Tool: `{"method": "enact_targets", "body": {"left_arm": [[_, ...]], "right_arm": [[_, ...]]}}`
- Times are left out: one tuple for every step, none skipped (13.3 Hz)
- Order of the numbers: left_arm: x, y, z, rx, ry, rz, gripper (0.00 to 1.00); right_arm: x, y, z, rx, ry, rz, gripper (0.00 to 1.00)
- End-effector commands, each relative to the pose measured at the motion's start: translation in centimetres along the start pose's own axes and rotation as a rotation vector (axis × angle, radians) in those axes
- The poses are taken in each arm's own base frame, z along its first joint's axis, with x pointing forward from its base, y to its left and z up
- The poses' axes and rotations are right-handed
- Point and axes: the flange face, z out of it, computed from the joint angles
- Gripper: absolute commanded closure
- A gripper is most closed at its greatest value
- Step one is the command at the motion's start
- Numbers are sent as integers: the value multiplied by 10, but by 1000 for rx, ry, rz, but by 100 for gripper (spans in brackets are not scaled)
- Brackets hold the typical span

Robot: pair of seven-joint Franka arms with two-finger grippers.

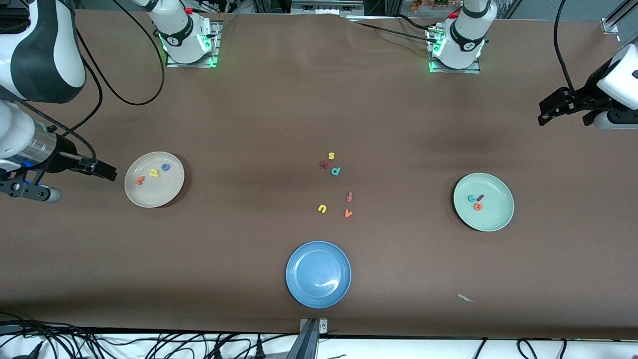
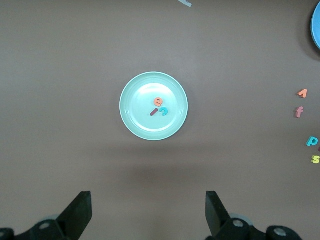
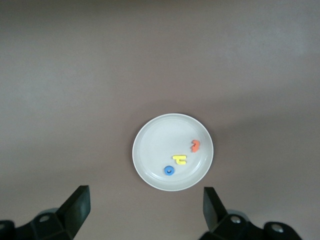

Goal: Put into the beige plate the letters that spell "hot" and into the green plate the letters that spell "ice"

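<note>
I see the yellow h [image 1: 154, 173], blue o [image 1: 165, 167] and orange t [image 1: 140, 180] in the beige plate [image 1: 172, 192]; right claw [image 3: 145, 207] hangs wide and empty just beside it. Maroon i [image 1: 480, 198], teal c [image 1: 471, 198] and orange e [image 1: 478, 206] lie in the green plate [image 1: 491, 222]. Left claw [image 2: 149, 212] hangs wide, empty, well apart over bare worktop [image 1: 279, 109].

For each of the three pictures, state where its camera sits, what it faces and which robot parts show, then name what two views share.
Front: high across the table, facing both bases; both arms show.
Left wrist: above the green plate; open left pincer shows.
Right wrist: above the beige plate; open right pincer shows.
Shared: front and left wrist both show the green plate and the loose pink f.
</note>
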Motion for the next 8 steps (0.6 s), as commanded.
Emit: {"method": "enact_targets", "body": {"left_arm": [[2, -4, -4, -14, 11, 16, 0], [4, -5, -4, -14, 25, 15, 0], [7, -5, -1, -14, 28, 15, 0], [10, -5, 0, -14, 34, 15, 0], [10, -8, 0, -14, 34, 10, 0], [10, -8, 0, -14, 34, 10, 0], [10, -8, 2, -14, 31, 10, 0], [10, -8, 2, -14, 31, 10, 0]], "right_arm": [[-10, 1, -6, 7, -24, -28, 0], [-10, 1, -6, 11, -22, -30, 0], [-10, 0, -8, 15, -17, -30, 0], [-10, -1, -8, 16, -17, -22, 0], [-10, -3, -9, 18, -16, -26, 0], [-10, -3, -10, 22, -15, -24, 0], [-10, -3, -9, 21, -16, -27, 0], [-10, -3, -9, 21, -16, -29, 0]]}}
